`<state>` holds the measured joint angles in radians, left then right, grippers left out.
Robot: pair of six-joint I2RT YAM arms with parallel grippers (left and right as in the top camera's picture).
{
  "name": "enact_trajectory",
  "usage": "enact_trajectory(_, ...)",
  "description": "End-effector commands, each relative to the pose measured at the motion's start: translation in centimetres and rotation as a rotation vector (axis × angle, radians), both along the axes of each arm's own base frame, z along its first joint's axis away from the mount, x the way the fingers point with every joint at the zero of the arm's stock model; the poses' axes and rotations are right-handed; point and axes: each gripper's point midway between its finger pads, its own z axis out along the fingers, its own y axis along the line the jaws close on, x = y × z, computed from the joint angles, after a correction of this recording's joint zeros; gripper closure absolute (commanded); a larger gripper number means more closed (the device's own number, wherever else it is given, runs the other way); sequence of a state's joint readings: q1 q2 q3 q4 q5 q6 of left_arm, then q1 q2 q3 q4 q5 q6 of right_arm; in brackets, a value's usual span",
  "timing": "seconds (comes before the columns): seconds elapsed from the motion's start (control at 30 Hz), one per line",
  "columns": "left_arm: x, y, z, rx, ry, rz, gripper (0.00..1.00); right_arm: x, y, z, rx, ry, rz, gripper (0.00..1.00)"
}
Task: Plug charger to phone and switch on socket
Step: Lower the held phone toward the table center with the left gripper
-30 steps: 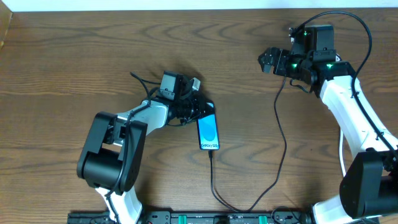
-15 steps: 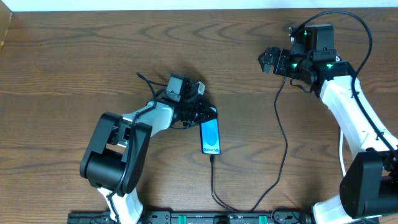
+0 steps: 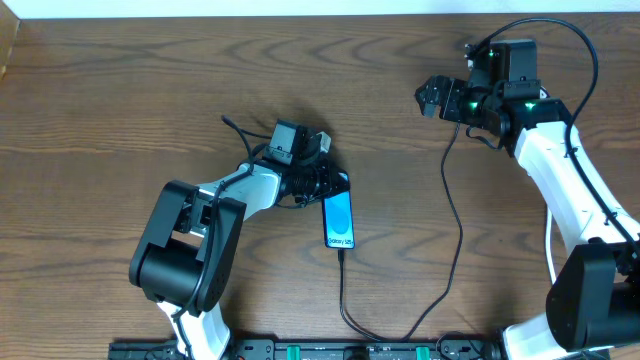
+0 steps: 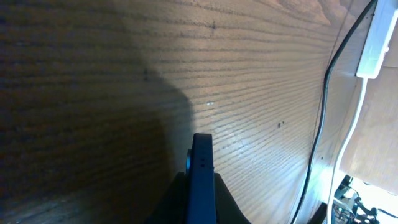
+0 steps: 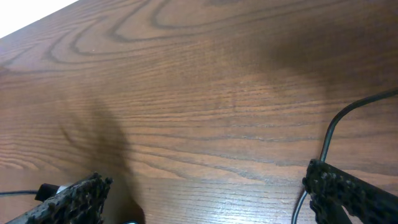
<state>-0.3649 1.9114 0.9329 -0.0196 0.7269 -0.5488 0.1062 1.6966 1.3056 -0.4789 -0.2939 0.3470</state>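
Phone (image 3: 339, 220) sits clamped by one end in left gripper (image 3: 330, 185), charger (image 3: 341, 280) apparently seated at its far end, right gripper (image 3: 425, 100) spread empty well away; next likely: release, press socket (image 4: 375, 37) switch.

phone (image 4: 201, 163) edge-on, bottom centre | charger (image 4: 319, 118) right | socket (image 4: 377, 37) top-right corner

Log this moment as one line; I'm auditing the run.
left end effector gripping phone | charger meets phone's lower end | right end effector open, empty | socket untouched
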Motion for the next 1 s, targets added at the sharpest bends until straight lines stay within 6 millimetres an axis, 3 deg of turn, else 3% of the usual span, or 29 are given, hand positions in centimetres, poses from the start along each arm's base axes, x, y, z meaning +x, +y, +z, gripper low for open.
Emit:
enact_trajectory(0.0,0.6,-0.3,0.7,-0.006,-0.03,-0.01,0.92,-0.1,0.2,0.2,-0.014,-0.008,0.014,0.01)
enact_trajectory(0.87,1.7,1.1,1.0,-0.028,-0.023,0.034,0.92,-0.3,1.0,0.2,-0.014,-0.007,0.032,0.01)
enact_trajectory(0.9,1.7,1.1,1.0,-0.027,-0.023,0.034,0.92,-0.4,1.0,0.2,-0.014,-0.007,0.032,0.01)
enact_trajectory(0.97,1.7,1.1,1.0,-0.027,-0.022,0.033,0.76,-0.4,1.0,0.2,-0.014,-0.007,0.033,0.01)
